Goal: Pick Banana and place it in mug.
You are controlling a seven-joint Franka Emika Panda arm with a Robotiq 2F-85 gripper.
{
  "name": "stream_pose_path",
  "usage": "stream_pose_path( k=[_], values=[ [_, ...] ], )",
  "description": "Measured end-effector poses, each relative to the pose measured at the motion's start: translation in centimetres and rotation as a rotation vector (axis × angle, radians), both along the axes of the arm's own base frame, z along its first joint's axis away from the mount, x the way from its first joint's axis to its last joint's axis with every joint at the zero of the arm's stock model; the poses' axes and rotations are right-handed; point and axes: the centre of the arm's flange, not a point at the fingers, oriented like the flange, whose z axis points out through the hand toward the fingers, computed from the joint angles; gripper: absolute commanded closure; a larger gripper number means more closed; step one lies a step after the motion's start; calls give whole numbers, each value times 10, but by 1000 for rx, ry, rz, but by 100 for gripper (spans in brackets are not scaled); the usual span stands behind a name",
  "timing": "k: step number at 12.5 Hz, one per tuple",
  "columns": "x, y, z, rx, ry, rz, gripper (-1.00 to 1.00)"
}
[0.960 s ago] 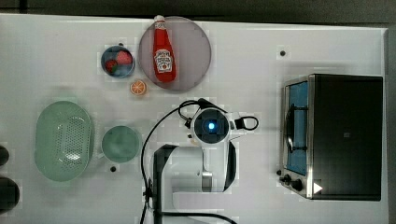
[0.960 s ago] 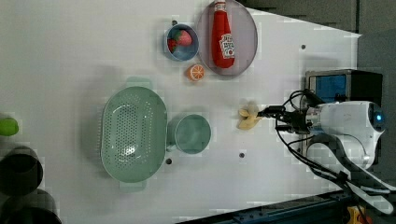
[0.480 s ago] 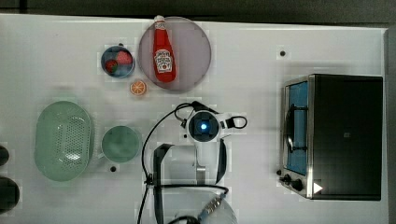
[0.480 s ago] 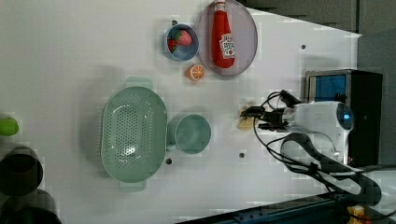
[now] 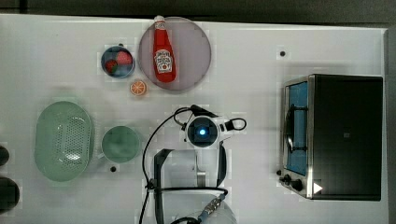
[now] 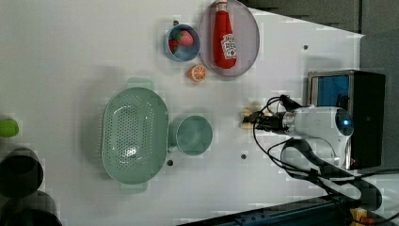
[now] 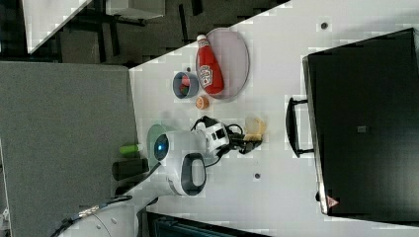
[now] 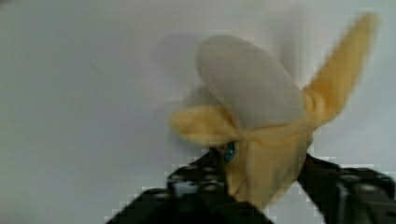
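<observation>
On the white table (image 6: 70, 56), right of the pale green round mug (image 6: 194, 135) in the left view, the black claw (image 8: 264, 179) is pinching the half-peeled pale yellow banana (image 8: 261, 126).

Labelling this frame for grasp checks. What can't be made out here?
- Top view: the banana is hidden under the arm's wrist.
- Wrist view: the claw has dark fingers on both sides of the banana, but contact is blurred; a firm grip can't be confirmed.
- Right view: the mug is hidden behind the arm.
- Left view: dark items at the left view's left edge are cut off.
</observation>
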Motion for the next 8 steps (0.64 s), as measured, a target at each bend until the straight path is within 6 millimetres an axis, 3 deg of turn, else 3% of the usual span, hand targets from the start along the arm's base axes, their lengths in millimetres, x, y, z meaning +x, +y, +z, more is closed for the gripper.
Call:
stream_pose_path(
  k=[2, 6, 8],
  values=[
    [7, -8, 5, 5, -19, -33, 34],
    [-3, -13, 5, 7, 12, -50, 34],
    [-5, -15, 24, 4, 30, -49, 34]
  ],
)
